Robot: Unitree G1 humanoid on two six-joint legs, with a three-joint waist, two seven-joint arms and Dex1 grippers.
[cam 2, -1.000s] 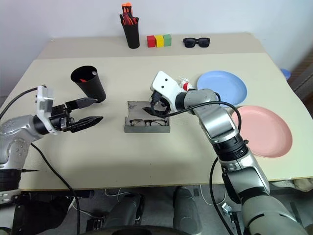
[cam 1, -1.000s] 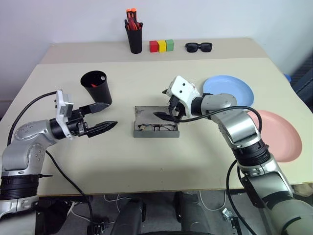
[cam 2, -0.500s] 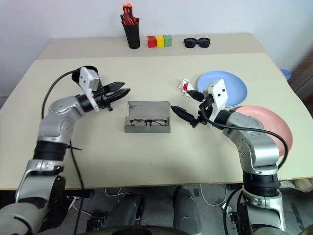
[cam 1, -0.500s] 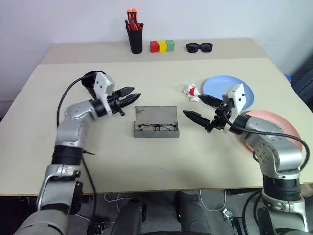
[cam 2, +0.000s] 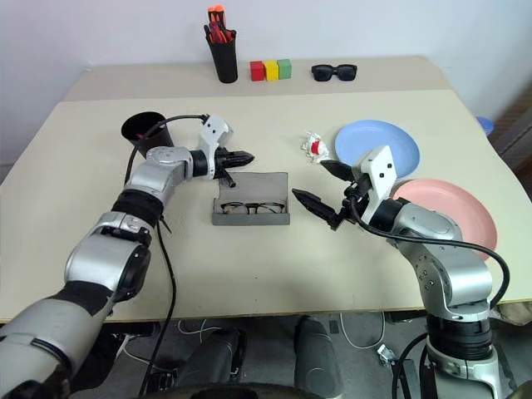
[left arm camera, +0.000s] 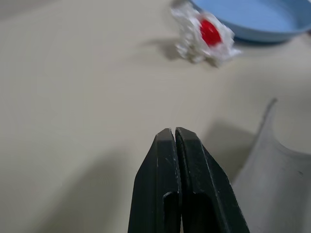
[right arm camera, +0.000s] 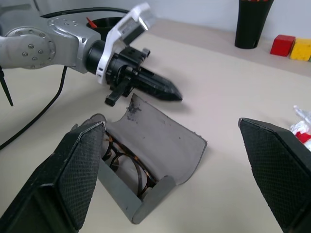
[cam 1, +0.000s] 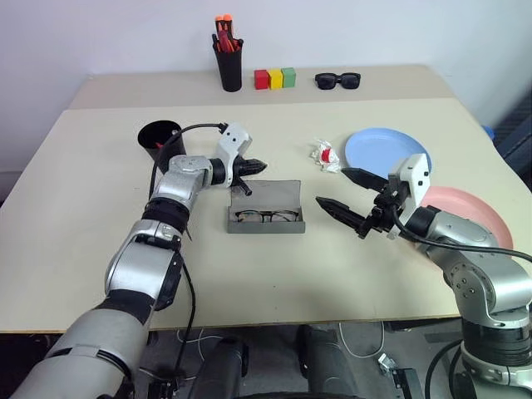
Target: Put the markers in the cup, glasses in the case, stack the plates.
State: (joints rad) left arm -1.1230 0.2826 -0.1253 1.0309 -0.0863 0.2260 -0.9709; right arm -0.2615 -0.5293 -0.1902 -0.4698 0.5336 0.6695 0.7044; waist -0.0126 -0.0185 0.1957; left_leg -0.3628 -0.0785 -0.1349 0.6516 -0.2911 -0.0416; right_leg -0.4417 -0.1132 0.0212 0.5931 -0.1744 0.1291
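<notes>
right wrist view showed the left gripper (right arm camera: 163, 91) clenched on nothing, its tip just behind the raised lid of the case (right arm camera: 146, 165), which lay open near the middle of the table (cam 1: 100, 249) with the glasses (right arm camera: 124, 162) inside. the right gripper (cam 1: 347, 198) hung released, jaws wide, between the case and the plates, holding nothing.

judging from this, the lid was about to be pushed shut. the risk was that a closed tip pressing the lid's rear edge would slide the whole light case toward the near edge instead of folding it, since nothing braced it. a lid coming down on a raised temple could also pinch the glasses or spring back open. the right gripper stood close enough to steady the case, but it could clip the blue plate (cam 1: 386, 150) beside it on any swing.

counted: one case, one pair of tortoiseshell glasses, one black cup (cam 1: 160, 141) toward the left edge with a red-tipped marker (right arm camera: 90, 21) showing inside; i could not tell whether the second was in it. two plates, blue and pink (cam 1: 465, 220), lay side by side unstacked near the right edge. one crumpled wrapper (cam 1: 322, 155) sat beside the blue plate. along the far edge: one pen holder (cam 1: 228, 58), three coloured blocks (cam 1: 275, 78), one pair of sunglasses (cam 1: 337, 80).
</notes>
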